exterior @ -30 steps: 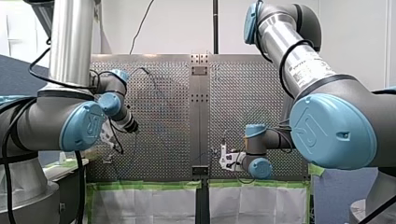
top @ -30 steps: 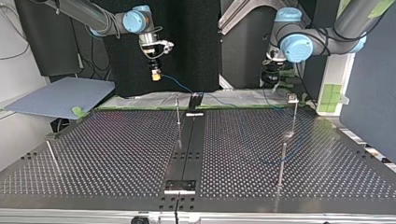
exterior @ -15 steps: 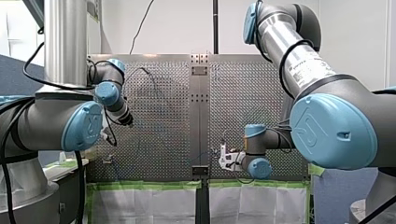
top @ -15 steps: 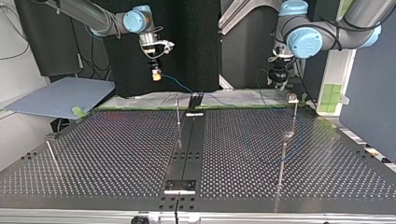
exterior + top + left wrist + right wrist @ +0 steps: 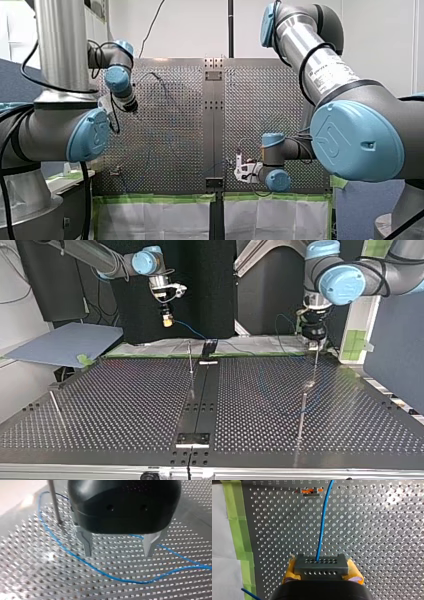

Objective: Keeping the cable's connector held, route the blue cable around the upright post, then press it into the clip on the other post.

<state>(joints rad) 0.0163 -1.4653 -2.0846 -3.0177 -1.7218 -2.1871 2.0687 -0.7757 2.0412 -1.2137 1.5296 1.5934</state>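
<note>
Left gripper [image 5: 118, 554] had swung over beside the upright post [image 5: 53, 502], fingers [image 5: 87, 542] spread and empty above the slack blue cable [image 5: 135, 581]; right gripper [image 5: 322, 573] clenched the connector [image 5: 321, 563].

My left tool [image 5: 118, 554] hangs over the perforated counter [image 5: 37, 580], its metal fingers [image 5: 86, 542] spread wide with nothing between them. The blue cable [image 5: 130, 581] sags loosely under them, curving past a thin post [image 5: 53, 502] beside the tool.
</note>
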